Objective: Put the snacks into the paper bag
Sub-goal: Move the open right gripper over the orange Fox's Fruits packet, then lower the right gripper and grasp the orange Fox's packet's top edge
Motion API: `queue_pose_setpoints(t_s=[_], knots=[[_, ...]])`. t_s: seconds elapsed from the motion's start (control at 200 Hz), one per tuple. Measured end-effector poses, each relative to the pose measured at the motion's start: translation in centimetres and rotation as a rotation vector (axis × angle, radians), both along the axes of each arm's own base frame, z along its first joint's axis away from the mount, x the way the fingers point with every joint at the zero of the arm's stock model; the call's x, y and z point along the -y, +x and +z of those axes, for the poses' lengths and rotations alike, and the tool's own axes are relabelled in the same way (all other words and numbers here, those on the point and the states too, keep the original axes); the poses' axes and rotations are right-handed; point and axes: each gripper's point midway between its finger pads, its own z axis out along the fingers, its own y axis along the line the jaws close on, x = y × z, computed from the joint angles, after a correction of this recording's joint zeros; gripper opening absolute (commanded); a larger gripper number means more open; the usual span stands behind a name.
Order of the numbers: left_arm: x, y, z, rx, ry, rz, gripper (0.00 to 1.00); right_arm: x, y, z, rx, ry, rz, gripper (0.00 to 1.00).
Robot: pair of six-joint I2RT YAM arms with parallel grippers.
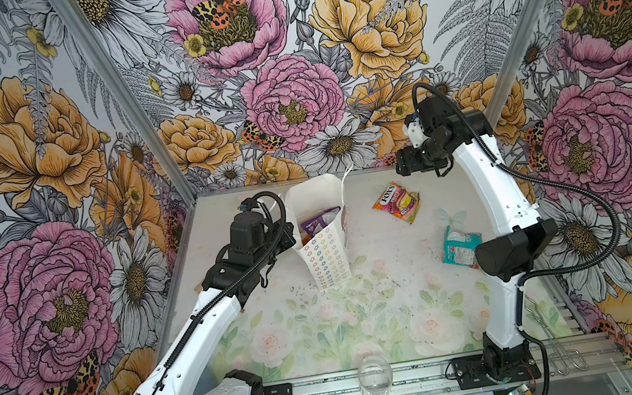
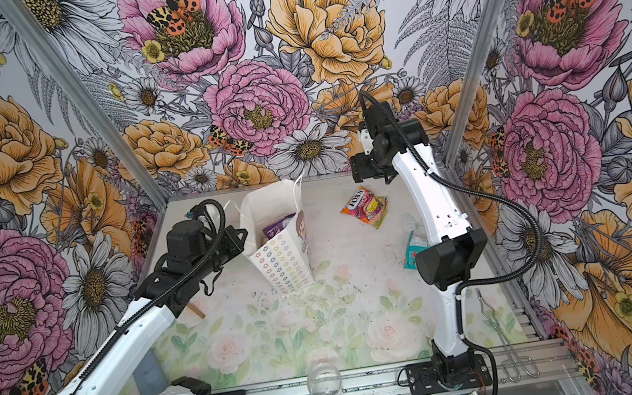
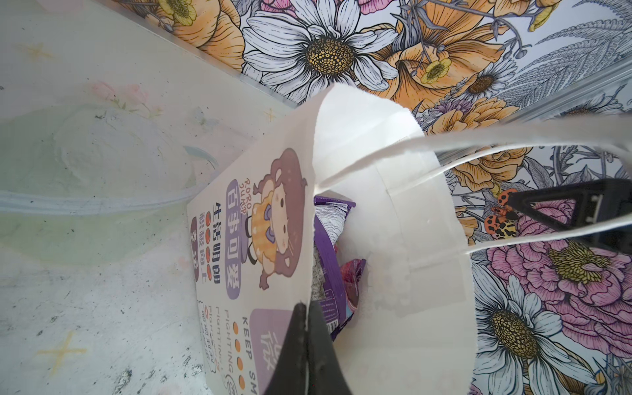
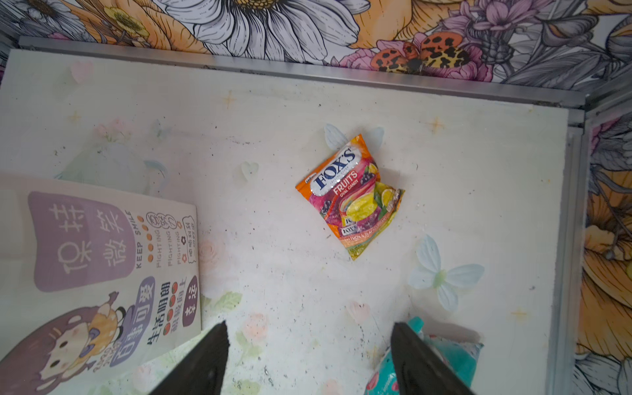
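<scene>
A purple crinkly plastic packet (image 3: 328, 246) is lodged in the tall white paper bag (image 1: 327, 260), whose rim is clamped by the left gripper (image 3: 306, 307). Left on the counter (image 1: 380, 281) — an orange-green FOX'S packet (image 1: 397, 202), a teal packet (image 1: 460, 247); the right gripper (image 4: 307, 325) is held spread, empty.

The bag (image 4: 102, 273) carries most of the print, all on its broad side. A purple panel (image 4: 82, 239) there holds the white characters 保持微笑. Beside the panel runs "KEEP SMILE", then "FIGHTING" three times in paler letters. Next to the bag's cartoon girl (image 4: 68, 345) a purple strip reads 百事可爱, with a small "RORO" and a second word too small to be sure of. Then come 生活明朗 in black, 积极向上 by red dots, and a dark oval with 幸运. Apart from the bag, the candy packet (image 4: 349, 195) says "FOX'S" in blue on a silver oval, with "FRUITS" and "OVAL CANDY" under it. Inside the bag, the fine print on the purple packet (image 3: 328, 246) is too small to read.
</scene>
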Motion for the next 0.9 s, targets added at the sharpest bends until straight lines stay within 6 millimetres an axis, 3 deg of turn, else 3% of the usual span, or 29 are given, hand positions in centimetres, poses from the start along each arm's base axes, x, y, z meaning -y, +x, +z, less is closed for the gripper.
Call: queue_pose_setpoints(t_s=[0.165,0.605,0.901], knots=[[0.0,0.0,0.0,0.0,0.0,0.0,0.0,0.5,2.8,-2.5,-0.02,-0.002,0.022,0.77],[-0.2,0.1,0.0,-0.001,-0.002,0.006,0.0,3.5,7.5,-11.1,-0.073,-0.124,0.183,0.77],[-0.2,0.1,0.0,-0.001,-0.002,0.006,0.0,4.4,9.6,-17.6,-0.115,-0.185,0.293,0.76]])
